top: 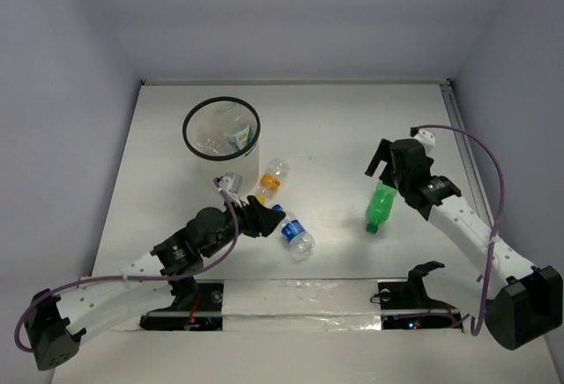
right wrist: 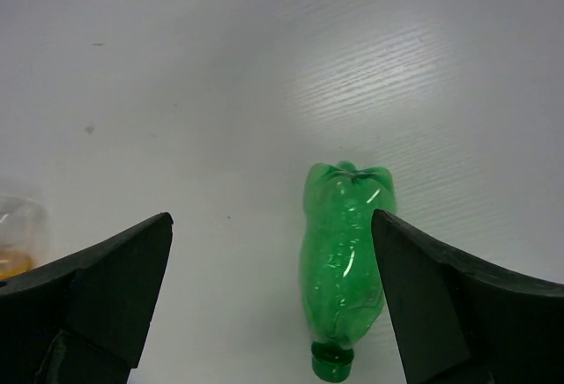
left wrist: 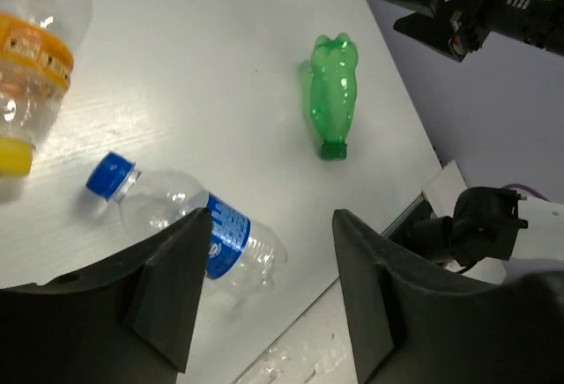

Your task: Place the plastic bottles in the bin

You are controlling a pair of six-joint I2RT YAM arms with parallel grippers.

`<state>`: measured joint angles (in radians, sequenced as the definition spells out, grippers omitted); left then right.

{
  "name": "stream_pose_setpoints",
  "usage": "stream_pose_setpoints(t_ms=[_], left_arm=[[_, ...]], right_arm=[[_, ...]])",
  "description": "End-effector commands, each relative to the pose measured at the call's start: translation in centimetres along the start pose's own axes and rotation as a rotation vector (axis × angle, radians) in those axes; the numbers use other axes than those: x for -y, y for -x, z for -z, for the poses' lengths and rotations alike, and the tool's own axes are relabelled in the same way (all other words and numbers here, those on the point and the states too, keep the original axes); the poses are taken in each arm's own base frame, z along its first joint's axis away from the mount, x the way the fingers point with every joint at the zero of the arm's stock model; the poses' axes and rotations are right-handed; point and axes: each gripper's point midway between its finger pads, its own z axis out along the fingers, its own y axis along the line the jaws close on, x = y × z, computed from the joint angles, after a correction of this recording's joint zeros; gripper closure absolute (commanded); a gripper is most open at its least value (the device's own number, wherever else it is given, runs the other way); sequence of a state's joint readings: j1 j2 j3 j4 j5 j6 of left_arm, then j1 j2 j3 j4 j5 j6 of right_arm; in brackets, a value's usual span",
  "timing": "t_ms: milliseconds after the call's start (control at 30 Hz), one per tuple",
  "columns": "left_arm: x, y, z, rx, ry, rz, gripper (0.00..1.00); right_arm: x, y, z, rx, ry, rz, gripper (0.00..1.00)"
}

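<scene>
Top view: the bin [top: 188, 130] stands far-left on the tabletop [top: 335, 120], and a clear bottle [top: 238, 137] already lies inside it. The orange-capped bottle [top: 270, 180] lies just near-right of the bin, the blue-label bottle [top: 296, 233] nearer again, and the green bottle [top: 380, 206] is well off to the bin's right. The left arm reaches low from the near edge toward the bin, with the left claw [top: 270, 219] just beside the blue-label bottle's cap. The right arm is bent inward, and the right claw [top: 379, 160] hangs past the green bottle's far end.

Left wrist view, bin out of frame: the jaws are spread and empty. The blue-label bottle lies on its side ahead of them, partly hidden behind one finger.

Right wrist view, bin out of frame: the jaws are wide apart and empty. The green bottle lies between and below them, off toward one finger, cap nearest the camera.

Judgement: the bottles look empty, so they should be very light. The walls are thin and would dent under a hard squeeze. Being slick and round, they may roll if nudged. Best hold is across the mid-body at the label band, jaws square to the long axis, with moderate pressure.
</scene>
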<state>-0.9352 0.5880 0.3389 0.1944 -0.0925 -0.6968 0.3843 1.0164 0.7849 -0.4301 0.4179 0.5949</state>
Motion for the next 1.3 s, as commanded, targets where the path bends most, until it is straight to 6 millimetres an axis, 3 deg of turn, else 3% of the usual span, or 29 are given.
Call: stream_pose_setpoints(t_ms=[0, 33, 133, 233, 333, 433, 567, 667, 800, 900, 967, 1000, 1033, 1067, 1100, 1167, 1200, 1267], left_arm=[[0.0, 0.5, -0.2, 0.073, 0.002, 0.041, 0.44], [-0.3, 0.1, -0.1, 0.071, 0.011, 0.046, 0.32], [-2.1, -1.4, -0.2, 0.049, 0.062, 0.053, 0.18], [-4.0, -3.4, -0.3, 0.002, 0.109, 0.059, 0.14], [-4.4, -4.5, -0.6, -0.020, 0.109, 0.070, 0.11], [-5.2, -5.5, -0.9, -0.039, 0.124, 0.068, 0.08], [-5.8, -6.4, -1.2, -0.056, 0.136, 0.061, 0.08], [-6.1, -6.8, -1.4, -0.064, 0.154, 0.056, 0.07], [-6.5, -6.8, -1.9, -0.057, 0.180, 0.057, 0.07], [-7.1, -7.1, -2.3, -0.058, 0.213, 0.057, 0.07], [-7.2, -7.4, -2.5, -0.064, 0.219, 0.060, 0.07], [-7.3, -7.4, -2.7, -0.062, 0.230, 0.065, 0.07], [-7.6, -7.6, -2.8, -0.067, 0.239, 0.062, 0.06], [-7.4, -7.4, -3.0, -0.059, 0.236, 0.066, 0.06], [-7.4, -7.4, -3.1, -0.057, 0.239, 0.072, 0.06], [-7.3, -7.3, -3.5, -0.055, 0.247, 0.070, 0.06], [-7.1, -7.2, -3.6, -0.055, 0.247, 0.070, 0.06], [-6.7, -7.3, -3.9, -0.058, 0.233, 0.076, 0.06]], right_arm=[[3.4, -0.4, -0.5, -0.058, -0.130, -0.002, 0.00], [3.8, -0.9, -0.7, -0.086, -0.130, -0.003, 0.00], [4.8, -1.6, -2.0, -0.136, -0.162, -0.002, 0.00], [4.7, -3.7, -3.4, -0.235, -0.175, 0.028, 0.00], [4.4, -5.3, -4.8, -0.297, -0.167, 0.050, 0.00], [3.6, -5.9, -6.0, -0.315, -0.137, 0.045, 0.04], [3.4, -7.8, -7.2, -0.383, -0.130, 0.054, 0.23], [3.2, -7.1, -7.5, -0.370, -0.135, 0.059, 0.28], [3.0, -6.6, -7.8, -0.353, -0.139, 0.058, 0.58], [2.2, -5.0, -7.1, -0.299, -0.093, 0.052, 0.60], [0.1, -2.3, -5.4, -0.222, -0.002, 0.037, 0.59], [-1.8, -0.6, -3.5, -0.168, 0.074, 0.039, 0.59], [-2.3, 0.3, -3.3, -0.150, 0.086, 0.033, 0.60], [-4.8, 1.9, -1.1, -0.105, 0.180, 0.038, 0.60], [-7.3, 4.8, 0.8, -0.041, 0.256, 0.027, 0.60], [-10.7, 7.6, 3.8, 0.030, 0.353, 0.032, 0.59], [-14.4, 9.8, 6.9, 0.084, 0.460, 0.046, 0.59], [-18.2, 12.1, 9.5, 0.149, 0.565, 0.051, 0.59]])
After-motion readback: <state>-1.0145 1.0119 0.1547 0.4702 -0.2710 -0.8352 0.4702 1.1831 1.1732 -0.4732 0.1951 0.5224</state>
